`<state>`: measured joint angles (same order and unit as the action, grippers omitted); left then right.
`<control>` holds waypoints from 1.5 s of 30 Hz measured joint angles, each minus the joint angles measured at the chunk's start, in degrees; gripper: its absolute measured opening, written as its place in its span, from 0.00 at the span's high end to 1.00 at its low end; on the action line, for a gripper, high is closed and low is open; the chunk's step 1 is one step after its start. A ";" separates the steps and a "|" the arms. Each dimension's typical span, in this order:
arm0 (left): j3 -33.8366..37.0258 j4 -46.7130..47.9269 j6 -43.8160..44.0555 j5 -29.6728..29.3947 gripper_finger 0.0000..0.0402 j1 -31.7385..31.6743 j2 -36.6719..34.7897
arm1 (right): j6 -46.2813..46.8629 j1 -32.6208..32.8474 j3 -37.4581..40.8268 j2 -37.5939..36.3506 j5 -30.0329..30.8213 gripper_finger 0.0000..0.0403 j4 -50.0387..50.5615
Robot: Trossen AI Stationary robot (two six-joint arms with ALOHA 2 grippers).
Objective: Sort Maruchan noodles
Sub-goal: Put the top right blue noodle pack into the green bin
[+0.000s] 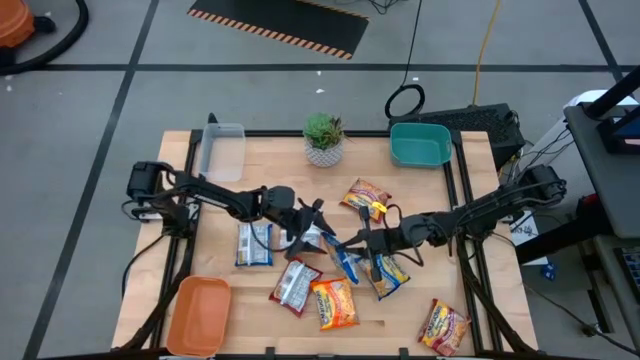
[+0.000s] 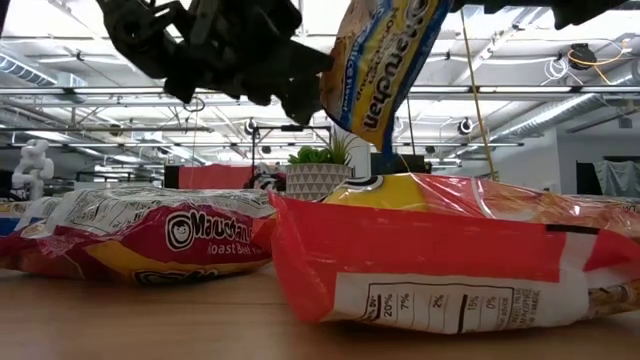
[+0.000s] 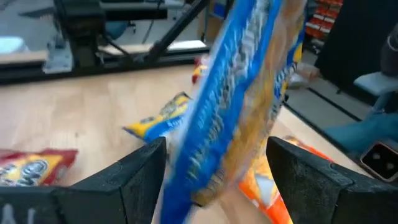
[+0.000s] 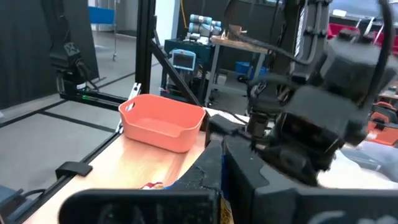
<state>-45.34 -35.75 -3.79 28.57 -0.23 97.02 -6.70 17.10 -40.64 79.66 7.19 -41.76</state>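
The right gripper [image 1: 362, 243], jaws pressed onto an edge of the blue-and-white plastic Maruchan noodle packet [image 3: 239, 106], holds it hanging above the wooden table [image 1: 180, 255] between the left gripper [image 3: 217, 177]'s spread jaws; released before those close, it likely drops

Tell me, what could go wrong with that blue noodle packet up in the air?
The right hand pinches the blue packet only by an edge, so it could slip and fall. The left hand is open around its dangling end; closing now might tug or tear it. The two hands are close together above the other packets, so they could bump.
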 joint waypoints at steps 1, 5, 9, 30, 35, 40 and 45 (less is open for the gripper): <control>0.00 -1.11 -0.04 0.30 0.30 0.04 0.78 | -0.02 -0.02 0.00 0.00 0.02 1.00 -0.02; 0.04 -4.55 0.01 2.26 0.30 0.08 3.88 | -0.20 -0.25 0.00 0.00 -0.01 1.00 0.00; -0.02 -9.72 1.36 4.66 0.30 0.03 6.21 | -0.74 -0.30 0.00 0.00 0.06 1.00 -0.02; -0.02 -11.74 1.82 6.96 0.68 -0.01 6.97 | -2.86 -1.24 0.00 -0.02 1.04 1.00 0.02; -0.02 -11.77 3.24 6.80 0.69 -0.60 6.91 | -3.02 -1.22 0.04 -0.64 6.48 0.97 0.49; -0.02 -11.30 4.33 6.84 0.70 -1.09 6.90 | -1.95 -0.86 0.02 -2.32 9.54 0.87 0.72; -0.02 -11.08 4.35 4.67 0.70 -1.16 6.54 | 1.48 -0.20 0.00 -5.55 13.24 0.76 4.50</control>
<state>-45.36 -46.83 0.56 33.24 -1.39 103.56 -5.22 16.90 -40.64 74.11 20.42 -37.26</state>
